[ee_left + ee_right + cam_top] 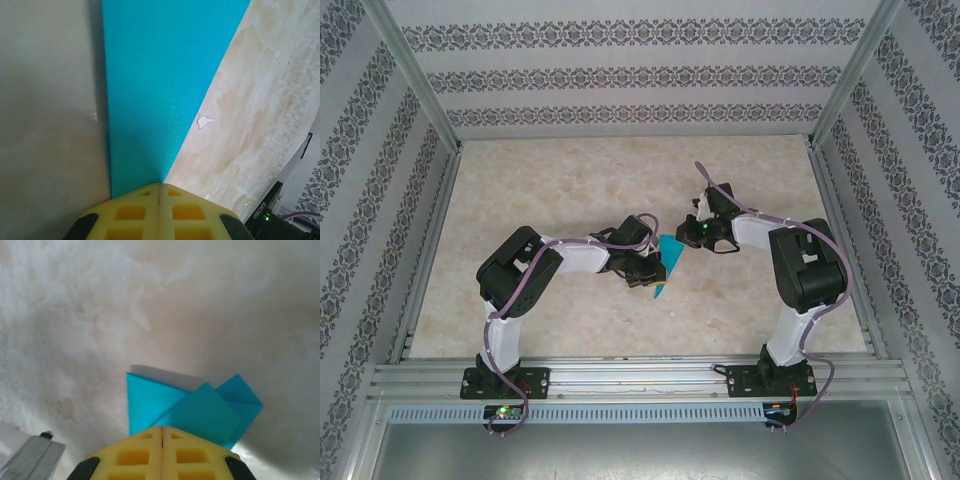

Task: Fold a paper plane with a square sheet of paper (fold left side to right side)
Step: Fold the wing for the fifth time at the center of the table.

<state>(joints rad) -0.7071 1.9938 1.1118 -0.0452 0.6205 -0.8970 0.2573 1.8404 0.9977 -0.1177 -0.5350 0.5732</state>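
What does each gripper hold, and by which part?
Unclear: left gripper, shut, touches the paper plane at its narrow end; right gripper at its wide end.

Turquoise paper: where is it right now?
In the top view, the folded turquoise paper lies near the middle of the table, between the left gripper on its left and the right gripper on its right.

Arms, mine: two, left arm (570,258) and right arm (805,265)
Grippers, mine: two, left gripper (160,186) and right gripper (162,429)
Yellow fingers (130,214): four, one pair per gripper
Paper (668,258): one turquoise piece
Table (570,190): one
Patterned walls (620,70): three, back plus one each side
Purple cables (510,300): two, one along each arm
Bases (505,380): two, on near rail
White flecks (205,121) on table beside paper, my left wrist view: two
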